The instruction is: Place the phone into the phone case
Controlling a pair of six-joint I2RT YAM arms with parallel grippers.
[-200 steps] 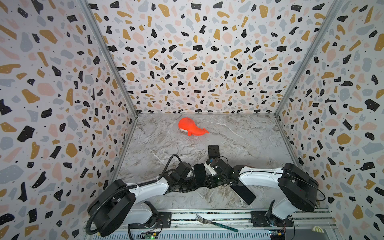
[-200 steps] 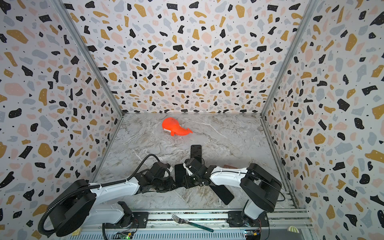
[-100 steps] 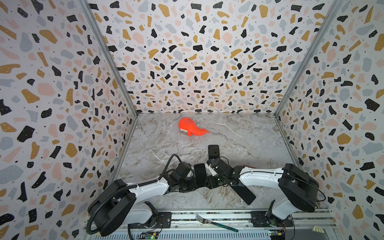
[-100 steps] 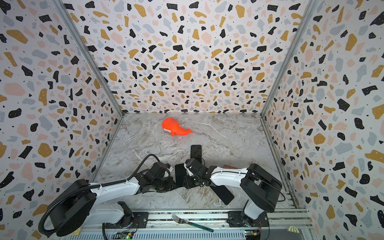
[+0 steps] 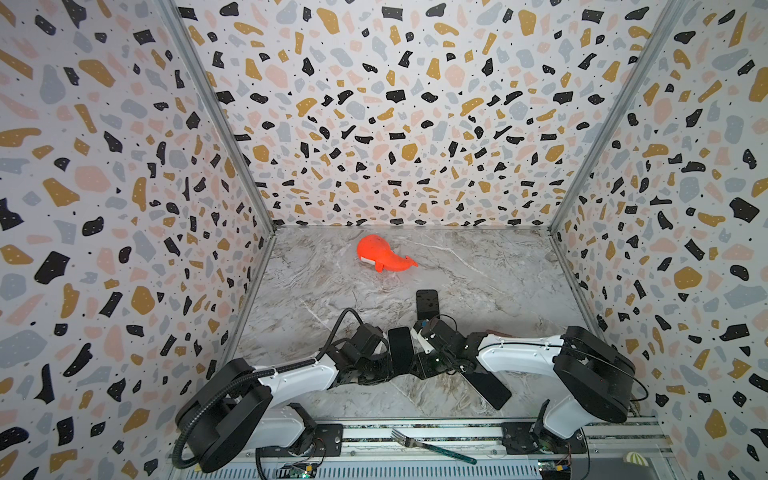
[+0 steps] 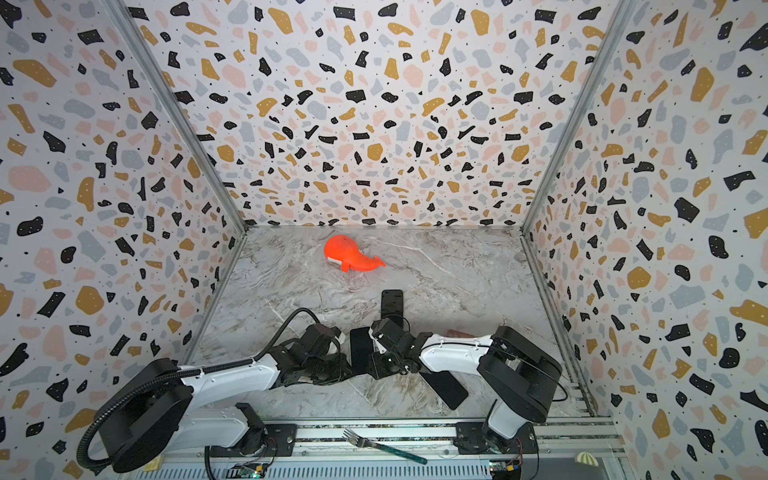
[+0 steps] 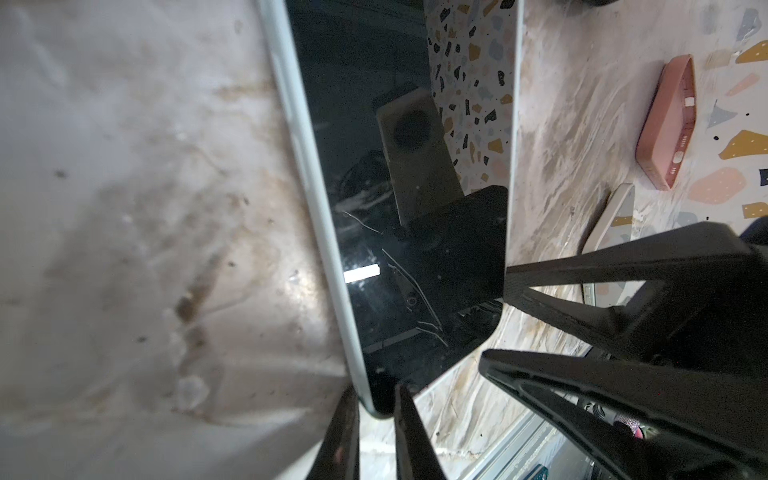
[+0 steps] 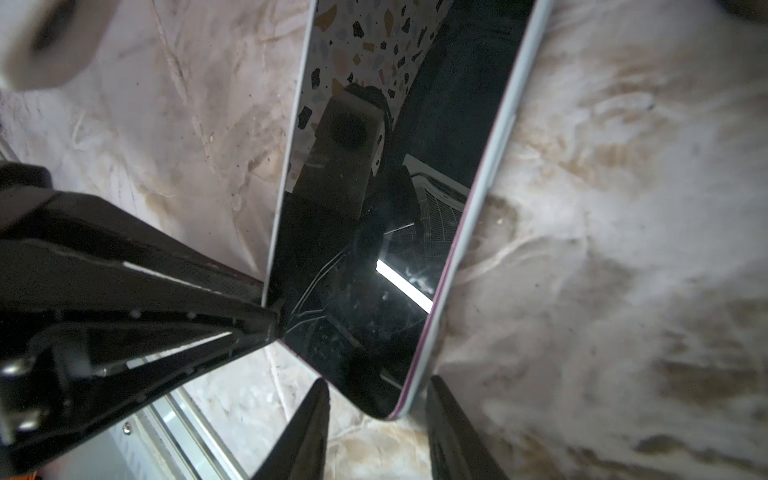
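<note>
Phone: the phone (image 5: 401, 349) (image 6: 360, 347) is near the front middle of the marble surface (image 5: 478, 270), dark screen up, directly between the two tools. The wrist views show a pale rim around it.
Left tool: the left tool (image 7: 376, 390) has its fingers drawn close together, pinching one corner of the phone (image 7: 395, 187).
Right tool: the right tool (image 8: 377, 380) has its fingers spread to either side of a corner of the phone (image 8: 374, 208). The tips sit very close to the rim, but I cannot tell whether they press on it.
Phone case: the pink phone case (image 7: 669, 124) lies on the surface just behind the right arm, well apart from the phone.
Elsewhere: an orange whale toy (image 5: 382, 257) lies toward the back. A dark handset (image 5: 427, 303) lies flat just behind the tools, and a black slab (image 5: 488, 388) lies under the right arm. A fork (image 5: 428, 444) rests on the front rail.
</note>
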